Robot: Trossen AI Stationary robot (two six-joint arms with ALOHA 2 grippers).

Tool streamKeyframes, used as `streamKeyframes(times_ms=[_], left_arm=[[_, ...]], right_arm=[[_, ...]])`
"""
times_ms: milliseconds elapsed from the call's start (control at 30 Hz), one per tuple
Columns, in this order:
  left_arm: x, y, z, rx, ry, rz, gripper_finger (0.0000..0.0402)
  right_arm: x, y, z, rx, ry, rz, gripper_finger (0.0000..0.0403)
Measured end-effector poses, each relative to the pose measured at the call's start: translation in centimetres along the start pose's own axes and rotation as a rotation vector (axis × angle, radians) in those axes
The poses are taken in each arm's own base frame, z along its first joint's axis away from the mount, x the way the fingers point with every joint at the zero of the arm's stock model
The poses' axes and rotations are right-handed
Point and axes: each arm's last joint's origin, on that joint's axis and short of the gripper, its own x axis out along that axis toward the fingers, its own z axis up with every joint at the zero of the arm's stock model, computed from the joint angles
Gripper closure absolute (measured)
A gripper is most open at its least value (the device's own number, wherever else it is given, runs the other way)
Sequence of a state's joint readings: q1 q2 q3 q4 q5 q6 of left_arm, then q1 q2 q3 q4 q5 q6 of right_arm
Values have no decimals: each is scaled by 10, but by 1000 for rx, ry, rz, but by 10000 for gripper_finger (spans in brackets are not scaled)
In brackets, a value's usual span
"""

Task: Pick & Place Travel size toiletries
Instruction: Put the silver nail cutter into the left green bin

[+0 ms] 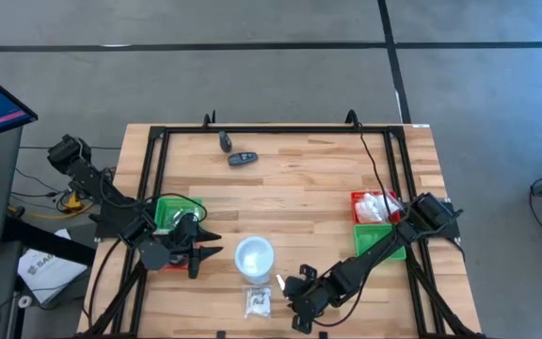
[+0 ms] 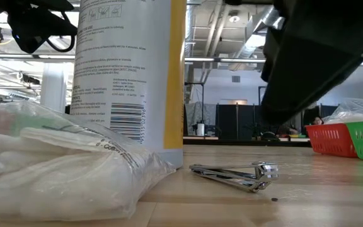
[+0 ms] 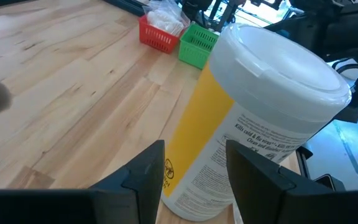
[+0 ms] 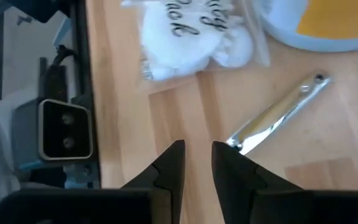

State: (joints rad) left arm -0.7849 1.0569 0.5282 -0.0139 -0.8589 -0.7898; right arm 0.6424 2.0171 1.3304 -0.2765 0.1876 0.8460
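A clear bag of white pieces [image 1: 258,299] [image 4: 191,37] lies at the table's near edge. Beside it, a silvery nail clipper [image 4: 278,115] [image 2: 235,175] lies flat on the wood. My right gripper [image 4: 196,160] [image 1: 294,294] hangs a little above the table at the clipper's near end. It is open by a narrow gap with bare wood between the fingers, and in the low view it stays clear of the clipper. My left gripper [image 3: 194,171] [image 1: 213,247] stands open, level, just left of a tall white-lidded canister [image 3: 253,106] [image 1: 254,256], apart from it.
A red tray [image 1: 374,205] holding white wrapped pieces and a green tray [image 1: 384,240] sit at the right. Another green tray [image 1: 172,212] and a red one [image 1: 163,259] sit under the left arm. Two small dark pieces [image 1: 243,158] lie at the far side. A camera [image 4: 64,137] stands at the near edge.
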Motion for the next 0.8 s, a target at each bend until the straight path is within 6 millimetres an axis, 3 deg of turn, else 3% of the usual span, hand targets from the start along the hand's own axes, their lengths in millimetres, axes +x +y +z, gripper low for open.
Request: streamKeyframes(times_ms=[367, 800], left_arm=[[0, 0, 0, 0, 0, 0, 239], [0, 0, 0, 0, 0, 0, 239]], right_arm=[[8, -22, 2, 113, 21, -56, 330], [8, -21, 2, 123, 17, -48, 330]])
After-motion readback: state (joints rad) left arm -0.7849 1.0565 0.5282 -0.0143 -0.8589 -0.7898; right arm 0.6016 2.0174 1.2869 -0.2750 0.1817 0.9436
